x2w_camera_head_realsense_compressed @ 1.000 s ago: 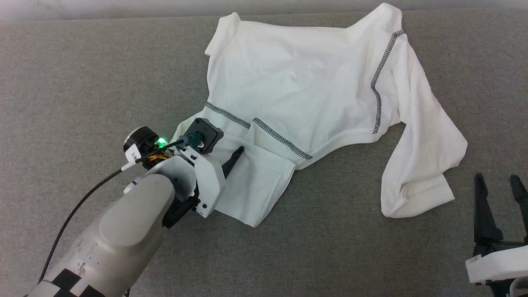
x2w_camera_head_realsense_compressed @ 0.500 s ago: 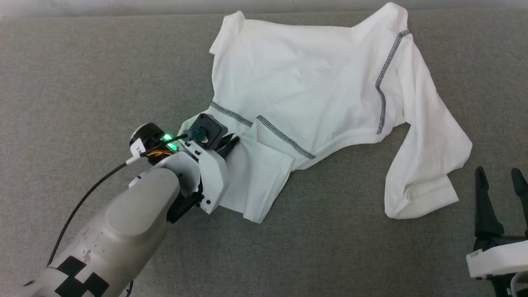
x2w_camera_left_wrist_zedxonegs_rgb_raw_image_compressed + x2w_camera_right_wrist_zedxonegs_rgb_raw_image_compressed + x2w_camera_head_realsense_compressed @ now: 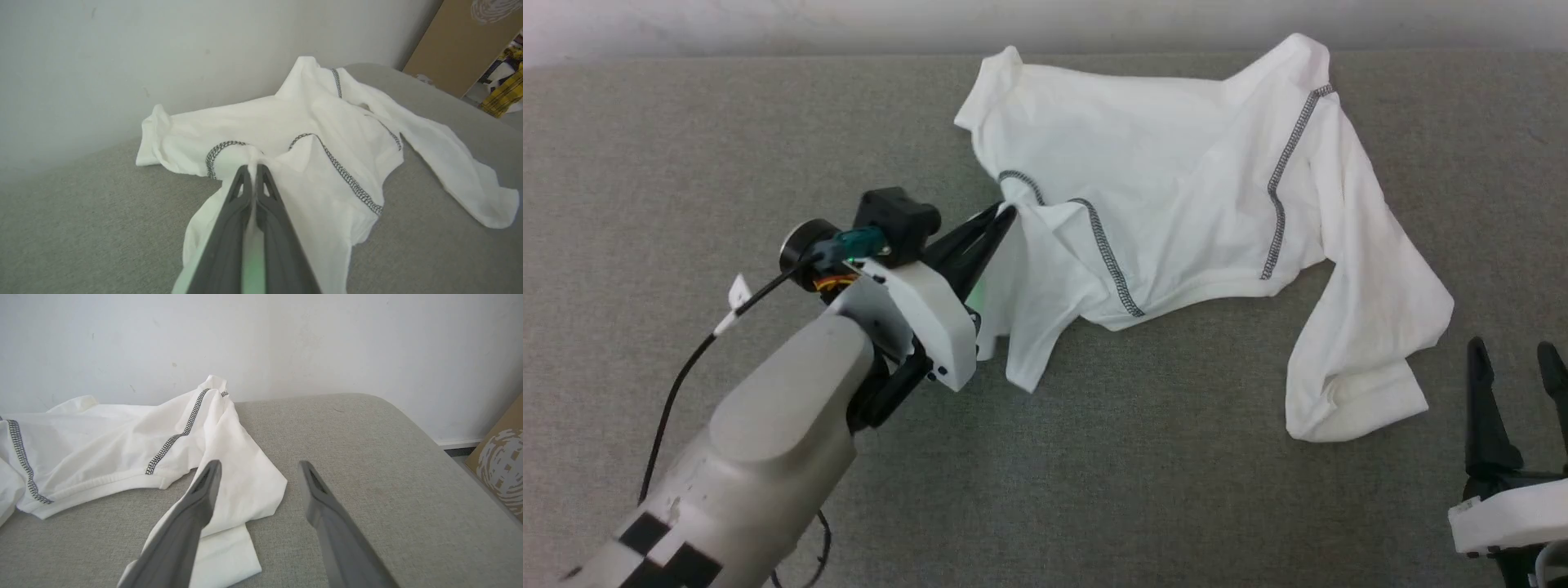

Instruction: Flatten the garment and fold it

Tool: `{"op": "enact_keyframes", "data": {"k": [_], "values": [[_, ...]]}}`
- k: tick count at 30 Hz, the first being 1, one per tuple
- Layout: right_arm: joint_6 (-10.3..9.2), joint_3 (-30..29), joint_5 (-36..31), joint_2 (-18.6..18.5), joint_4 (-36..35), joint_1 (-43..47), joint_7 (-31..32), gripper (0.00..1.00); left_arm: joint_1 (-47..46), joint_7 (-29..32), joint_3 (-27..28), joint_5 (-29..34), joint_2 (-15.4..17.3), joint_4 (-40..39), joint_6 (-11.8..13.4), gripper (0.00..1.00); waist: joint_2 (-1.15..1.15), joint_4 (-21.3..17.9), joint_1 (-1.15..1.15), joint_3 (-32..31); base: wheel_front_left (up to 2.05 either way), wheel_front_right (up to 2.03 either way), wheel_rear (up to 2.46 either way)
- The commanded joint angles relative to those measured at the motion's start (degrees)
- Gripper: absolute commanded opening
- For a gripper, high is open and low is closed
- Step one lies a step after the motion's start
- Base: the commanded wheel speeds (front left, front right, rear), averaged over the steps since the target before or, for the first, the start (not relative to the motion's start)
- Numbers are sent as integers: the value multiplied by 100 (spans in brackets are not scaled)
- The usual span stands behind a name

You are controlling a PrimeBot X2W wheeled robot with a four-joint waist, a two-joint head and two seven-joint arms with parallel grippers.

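The left gripper point(image 3: 1006, 212) pinches a fold of the shirt point(image 3: 1176, 163) between its tips. The right gripper point(image 3: 1509, 349) stands spread, with a sleeve point(image 3: 1364, 367) just beside it. The shirt lies crumpled, so flattening seems barely begun and folding is undone.

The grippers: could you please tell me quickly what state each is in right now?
Left gripper: shut on the garment.
Right gripper: open, holding nothing.

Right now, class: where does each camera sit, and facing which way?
Head view: from the head down onto the garment and cushion; left gripper, right gripper.
Left wrist view: from that wrist, along shut fingers pinching the garment, towards the wall.
Right wrist view: from that wrist, along open fingers past a sleeve, towards the wall.
Both wrist views share garment and wall.
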Motion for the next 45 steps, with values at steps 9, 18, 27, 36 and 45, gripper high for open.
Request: {"op": "enact_keyframes", "data": {"k": [9,18,27,36,45], "values": [[-4,-2,106,9,102,167,-11,100,2279,-665,1367,-1867,666,-2444,570,0,0,194,0,-345,0,0,0],[-4,22,121,9,153,216,-11,100,4617,-991,2994,-2843,589,-2340,967,100,0,340,0,-408,0,0,0],[-4,69,94,9,160,284,68,100,4874,-996,4020,-2058,98,-2615,750,100,0,418,0,-613,0,0,0],[-4,187,123,9,179,347,102,100,4360,-161,3119,-357,865,-3912,1196,100,0,357,0,-697,0,0,0],[-4,305,182,9,196,288,85,100,3101,1145,1530,903,826,-3425,816,100,0,126,0,-447,0,0,0]]}}
